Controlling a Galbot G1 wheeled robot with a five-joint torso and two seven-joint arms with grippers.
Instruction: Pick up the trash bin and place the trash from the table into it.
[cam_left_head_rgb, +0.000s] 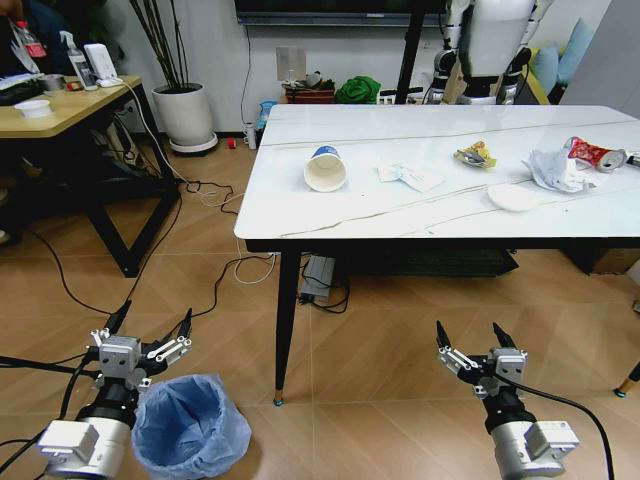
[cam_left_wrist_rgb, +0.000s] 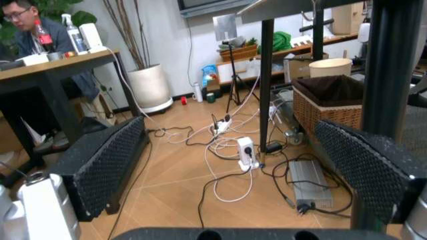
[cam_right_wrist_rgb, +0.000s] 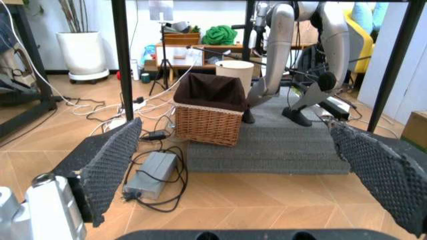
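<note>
The trash bin (cam_left_head_rgb: 190, 428), lined with a crinkly light-blue bag, stands on the floor at the lower left. My left gripper (cam_left_head_rgb: 152, 322) hangs open just beyond and left of its rim, not touching it. My right gripper (cam_left_head_rgb: 470, 335) is open low at the right, above bare floor. On the white marble table (cam_left_head_rgb: 300, 215) lie a tipped blue-and-white paper cup (cam_left_head_rgb: 325, 169), white tissues (cam_left_head_rgb: 408, 175), a yellow snack wrapper (cam_left_head_rgb: 475, 154), a white lid (cam_left_head_rgb: 513, 198), crumpled white paper (cam_left_head_rgb: 553, 170) and a crushed red can (cam_left_head_rgb: 595, 154). The wrist views show open fingers (cam_left_wrist_rgb: 100, 167) (cam_right_wrist_rgb: 107, 162).
A wooden desk (cam_left_head_rgb: 70, 105) stands at the left, with cables (cam_left_head_rgb: 215, 275) trailing over the floor. Under the table are a wicker basket (cam_right_wrist_rgb: 209, 109), a cream bin (cam_right_wrist_rgb: 234, 70) and a grey power brick (cam_right_wrist_rgb: 150, 172). A white planter (cam_left_head_rgb: 186, 115) and another robot (cam_left_head_rgb: 490, 45) stand behind.
</note>
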